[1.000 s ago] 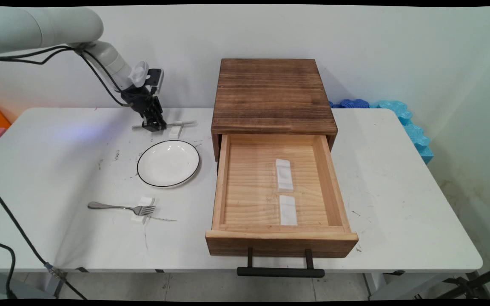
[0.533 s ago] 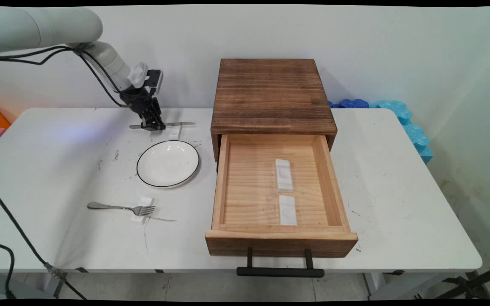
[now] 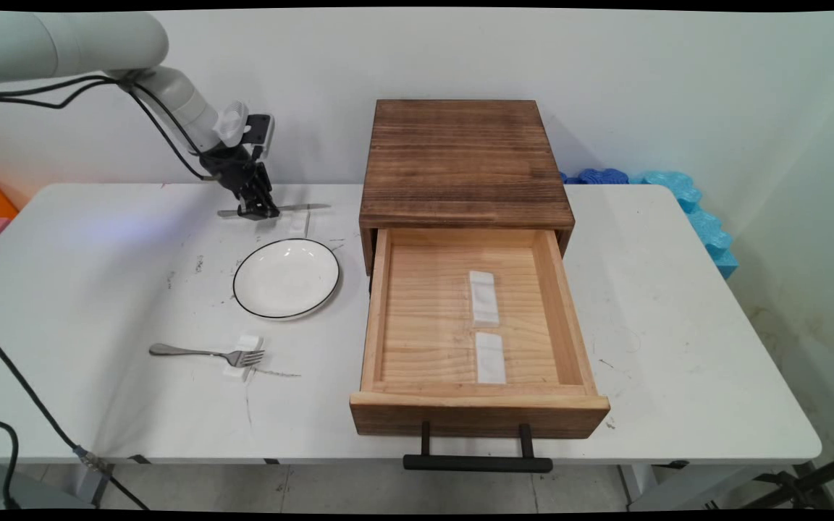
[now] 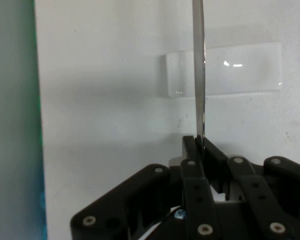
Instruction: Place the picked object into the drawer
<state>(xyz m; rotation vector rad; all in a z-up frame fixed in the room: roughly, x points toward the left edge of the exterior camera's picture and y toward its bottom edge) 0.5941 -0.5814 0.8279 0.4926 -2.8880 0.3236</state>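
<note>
- Knife (image 3: pixel 294 209): a thin silver table knife held level just above the table's far-left part, blade pointing toward the wooden box; in the hand view its blade (image 4: pixel 198 70) runs straight up from between the fingers.
- Gripper (image 3: pixel 258 211): black, fingers (image 4: pixel 190 150) pressed together on the knife near its handle end; the handle tip pokes out on the gripper's left in the main view.
- White rest block (image 3: pixel 297 223): small pale block on the table under the blade; from the hand view the blade crosses over it (image 4: pixel 240 75); contact cannot be judged.
- Plate (image 3: pixel 286 278): white with a thin black rim, near side of the knife, apart from it.
- Fork (image 3: pixel 207 354): lies nearer the table's front edge, handle to the left, tines resting on a second small white block (image 3: pixel 243 358).
- Wooden box (image 3: pixel 464 163): dark brown top, stands at the table's middle back, just right of the blade tip.
- Drawer (image 3: pixel 476 405): pulled out toward the near edge, light wood inside, black bar handle (image 3: pixel 477 462) at its front.
- Two white blocks lie in line inside the drawer, far one (image 3: pixel 483 297) and near one (image 3: pixel 490 357).
- Table (image 3: pixel 677 325): white, scuffed in places.
- Blue foam pieces (image 3: pixel 677 195) sit behind the table's far-right corner.
</note>
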